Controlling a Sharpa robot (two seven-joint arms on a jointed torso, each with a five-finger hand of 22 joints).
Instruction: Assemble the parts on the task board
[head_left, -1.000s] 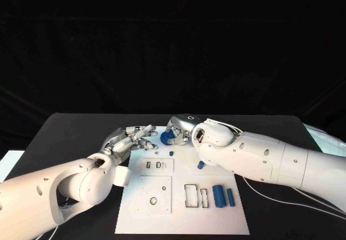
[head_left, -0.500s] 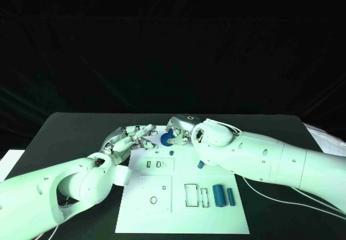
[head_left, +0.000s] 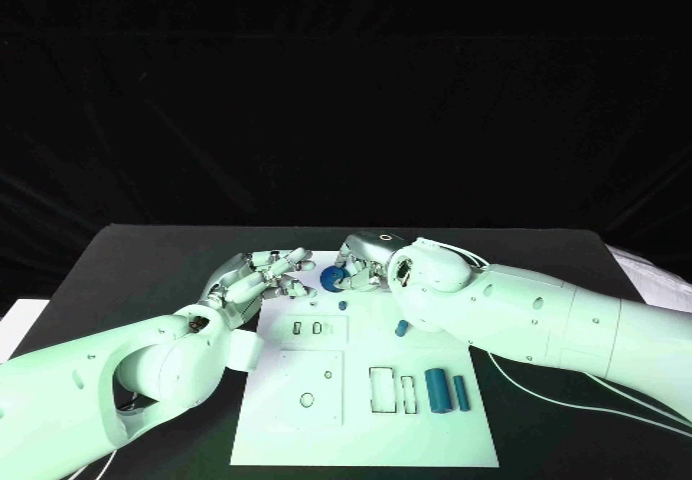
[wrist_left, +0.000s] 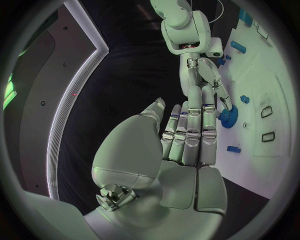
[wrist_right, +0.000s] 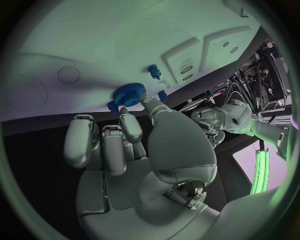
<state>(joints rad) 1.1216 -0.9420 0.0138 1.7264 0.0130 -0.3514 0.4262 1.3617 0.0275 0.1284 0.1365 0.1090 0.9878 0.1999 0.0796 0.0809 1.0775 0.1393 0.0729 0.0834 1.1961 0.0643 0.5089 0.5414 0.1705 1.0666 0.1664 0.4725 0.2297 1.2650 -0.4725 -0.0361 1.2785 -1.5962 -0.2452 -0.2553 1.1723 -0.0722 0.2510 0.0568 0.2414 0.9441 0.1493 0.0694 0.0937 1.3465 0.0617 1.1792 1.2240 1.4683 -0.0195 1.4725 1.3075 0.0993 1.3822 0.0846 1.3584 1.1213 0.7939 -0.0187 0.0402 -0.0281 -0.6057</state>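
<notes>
The right hand (wrist_right: 134, 145) pinches the blue gear (wrist_right: 129, 93), visible overhead; left hand (wrist_left: 187, 135) is released.

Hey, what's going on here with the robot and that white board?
Both hands meet at the far edge of the task board. The right hand touches a round blue gear with its fingertips; whether it grips it is unclear. The left hand hovers beside it with fingers extended. Two blue bars lie unused near the board's right edge.
</notes>
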